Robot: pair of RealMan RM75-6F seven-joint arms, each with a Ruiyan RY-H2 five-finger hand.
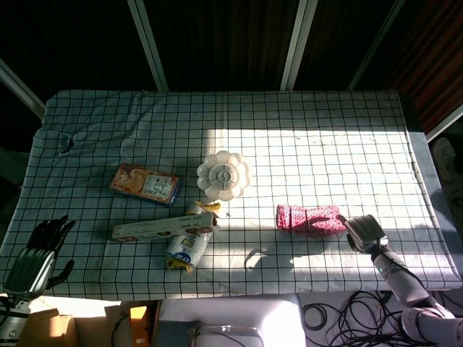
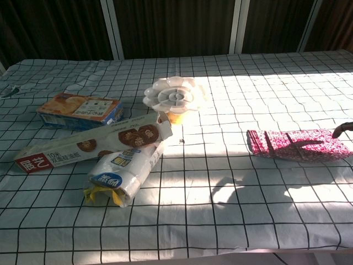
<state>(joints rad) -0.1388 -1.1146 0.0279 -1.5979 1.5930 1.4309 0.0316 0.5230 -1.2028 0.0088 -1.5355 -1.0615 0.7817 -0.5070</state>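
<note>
Head view: right hand (image 1: 364, 231) near table's front right edge, fingers mostly curled closed, fingertip at right end of pink cloth (image 1: 310, 219); grasp unclear. Cloth's long axis runs left-right, bare checked tablecloth (image 1: 304, 152) behind it. Left hand (image 1: 37, 254) at front left corner, fingers apart, holding nothing.

Chest view: pink cloth (image 2: 298, 144) right of centre, lying flat, one dark fingertip (image 2: 342, 130) at its right end. Long cookie box (image 2: 88, 144) reads "展艺". White packet (image 2: 122, 171), flower-shaped palette (image 2: 174, 95), orange box (image 2: 80, 109) left of centre.
</note>
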